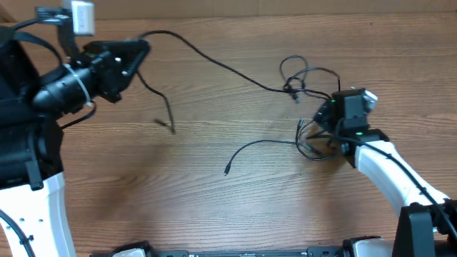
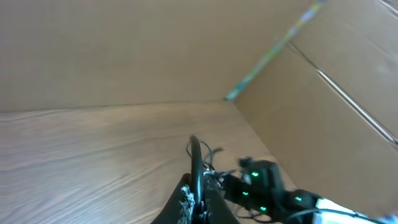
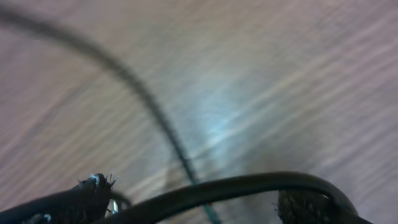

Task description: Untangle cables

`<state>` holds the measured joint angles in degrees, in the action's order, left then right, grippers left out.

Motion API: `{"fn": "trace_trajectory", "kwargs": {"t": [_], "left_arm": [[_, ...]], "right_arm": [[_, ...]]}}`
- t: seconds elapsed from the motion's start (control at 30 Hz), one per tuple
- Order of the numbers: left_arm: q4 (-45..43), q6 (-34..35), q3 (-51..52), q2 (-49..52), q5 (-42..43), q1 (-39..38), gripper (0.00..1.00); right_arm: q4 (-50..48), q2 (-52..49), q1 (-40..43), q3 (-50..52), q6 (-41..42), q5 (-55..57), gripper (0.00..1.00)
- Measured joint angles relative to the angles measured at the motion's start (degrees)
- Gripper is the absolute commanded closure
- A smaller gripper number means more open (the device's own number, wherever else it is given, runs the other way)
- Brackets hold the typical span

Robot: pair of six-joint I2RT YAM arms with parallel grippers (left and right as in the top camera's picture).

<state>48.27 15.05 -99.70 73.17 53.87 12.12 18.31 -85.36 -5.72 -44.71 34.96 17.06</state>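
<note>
L gripper (image 1: pixel 143 50), up at the far left, has its jaws clenched on the long cable (image 1: pixel 214 61) near one end. Its wrist view shows the cable rising from btw the closed fingers (image 2: pixel 185 198). A short tail drops from that grip to a plug (image 1: pixel 171 130) dangling above the tabletop (image 1: pixel 143 207). The main run sweeps rightward over the wood into a knot of loops (image 1: pixel 294 87) at center-right. Below it lies the short cable (image 1: pixel 264 141), free plug end toward the middle, other end running into a small clump (image 1: pixel 314 135) right beside the R gripper. R jaws look released: in the wrist view the pads (image 3: pixel 93 190) sit well apart w/ a cable arcing across btw them. That view is blurred, so which cable it is can't be told. Judging by this, the job is mid-way: L anchors the long cable while R works at the tangle, and the two cables aren't yet separate. Next move prob. calls for R to close on one strand only, ideally the short cable. Then draw it away from the knot slowly, so the loops slip open instead of tightening. No bins, trays or boxes holding anything here; only cardboard walls (image 2: pixel 323 93) behind the tabletop.
</note>
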Motion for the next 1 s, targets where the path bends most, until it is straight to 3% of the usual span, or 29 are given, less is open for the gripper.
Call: {"fn": "trace_trajectory", "kwargs": {"t": [0.13,0.2,0.27,0.37,0.53,0.6,0.63,0.73,0.8,0.83,1.0], "left_arm": [[0.92,0.00,0.00,0.09,-2.27,2.47,0.96],[2.89,0.00,0.00,0.09,-6.21,3.17,0.96],[5.51,0.17,0.00,0.11,-11.72,3.34,0.96],[8.72,1.42,0.02,0.42,-17.81,3.21,0.96],[10.43,2.19,0.48,2.95,-19.85,-0.79,0.96],[11.15,2.40,1.20,4.61,-20.22,-3.52,0.95],[11.56,2.58,1.60,5.84,-20.79,-5.14,0.87],[12.35,2.69,2.32,9.60,-23.02,-8.72,0.34],[13.03,2.97,2.38,12.41,-25.00,-10.58,0.18],[13.31,2.99,2.40,13.42,-25.57,-11.08,0.04],[14.53,3.54,2.40,19.58,-27.19,-13.77,0.00]], "right_arm": [[3.48,0.00,2.91,0.00,0.02,-0.42,0.23],[5.18,0.00,5.03,0.00,-0.04,-0.98,0.31],[6.40,0.00,7.34,0.00,-0.66,-3.32,0.31],[6.86,0.00,9.55,0.00,-4.22,-11.19,0.20],[6.97,0.11,9.66,0.00,-9.51,-27.67,0.00],[7.45,0.55,9.44,0.00,-10.43,-32.63,0.00],[7.96,1.25,9.42,0.00,-10.97,-35.71,0.00],[9.62,4.04,9.42,0.00,-11.50,-41.31,0.00],[10.88,6.21,9.42,0.00,-11.69,-43.41,0.00],[11.52,7.21,9.42,0.00,-11.78,-44.17,0.00],[12.76,10.19,9.20,0.00,-12.13,-46.47,0.00]]}}
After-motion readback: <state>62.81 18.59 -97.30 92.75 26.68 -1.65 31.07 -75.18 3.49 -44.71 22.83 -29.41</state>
